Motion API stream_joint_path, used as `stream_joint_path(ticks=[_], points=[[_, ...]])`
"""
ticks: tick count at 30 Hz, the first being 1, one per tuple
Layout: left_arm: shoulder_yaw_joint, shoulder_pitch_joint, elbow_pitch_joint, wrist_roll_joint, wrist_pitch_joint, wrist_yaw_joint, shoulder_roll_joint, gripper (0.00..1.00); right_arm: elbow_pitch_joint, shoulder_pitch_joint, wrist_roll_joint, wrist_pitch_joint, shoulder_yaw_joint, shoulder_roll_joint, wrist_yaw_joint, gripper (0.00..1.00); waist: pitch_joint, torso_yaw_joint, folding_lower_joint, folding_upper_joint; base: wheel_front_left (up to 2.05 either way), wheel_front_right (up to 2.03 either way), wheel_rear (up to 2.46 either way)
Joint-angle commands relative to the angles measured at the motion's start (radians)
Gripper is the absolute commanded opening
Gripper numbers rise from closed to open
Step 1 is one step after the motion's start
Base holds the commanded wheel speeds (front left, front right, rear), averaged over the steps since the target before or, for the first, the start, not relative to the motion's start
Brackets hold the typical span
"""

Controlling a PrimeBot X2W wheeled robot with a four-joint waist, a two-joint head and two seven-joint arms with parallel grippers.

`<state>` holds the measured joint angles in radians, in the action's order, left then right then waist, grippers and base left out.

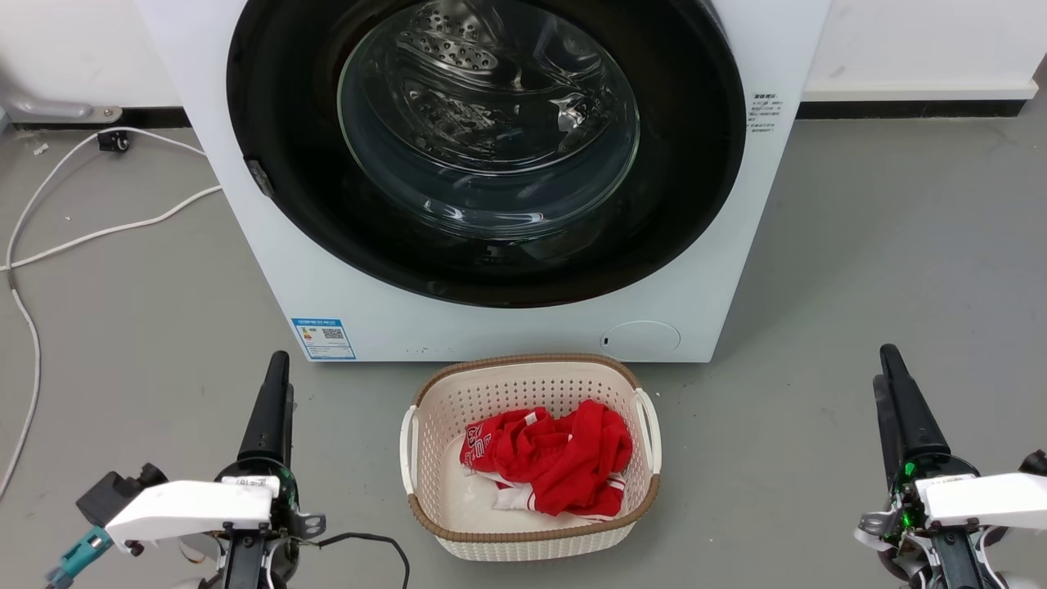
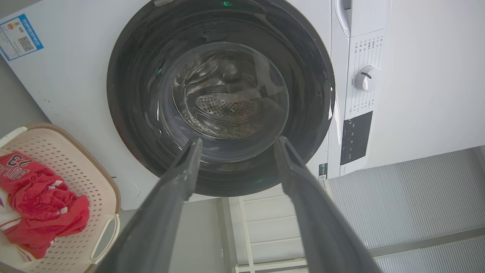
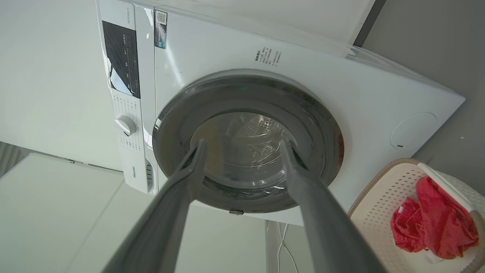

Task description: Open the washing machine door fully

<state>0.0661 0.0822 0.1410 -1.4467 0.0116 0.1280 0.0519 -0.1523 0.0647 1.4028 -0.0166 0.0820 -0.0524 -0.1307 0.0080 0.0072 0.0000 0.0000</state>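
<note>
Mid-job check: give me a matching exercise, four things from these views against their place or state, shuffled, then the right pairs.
Things:
1. washing machine door
2. red garment
3. left end effector
4. white cable

Place or state:
A. open, holding nothing
B. shut against the washing machine
C. lying in the basket
D. on the floor, at the robot's left of the machine

Pairs: 1-B, 2-C, 3-A, 4-D

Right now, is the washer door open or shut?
Shut. The washing machine door sits flush on the washing machine in every view; the drum is seen through its glass.
</note>
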Motion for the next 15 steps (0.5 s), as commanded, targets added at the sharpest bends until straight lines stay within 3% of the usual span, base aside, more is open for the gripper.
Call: stream_joint_path(ticks=[1, 15], points=[[-0.003, 0.028, -0.037, 0.051, -0.012, 0.001, 0.004, 1.00, 0.036, 0.012, -0.061, 0.012, -0.002, -0.002, 0.000, 1.00, 0.001, 0.001, 0.0000, 0.0000, 0.00, 0.00, 0.00], [-0.046, 0.023, -0.117, 0.403, -0.065, 0.002, 0.003, 1.00, 0.112, -0.010, -0.463, 0.066, -0.029, -0.001, 0.000, 1.00, 0.009, 0.006, 0.0000, 0.0000, 0.00, 0.00, 0.00]])
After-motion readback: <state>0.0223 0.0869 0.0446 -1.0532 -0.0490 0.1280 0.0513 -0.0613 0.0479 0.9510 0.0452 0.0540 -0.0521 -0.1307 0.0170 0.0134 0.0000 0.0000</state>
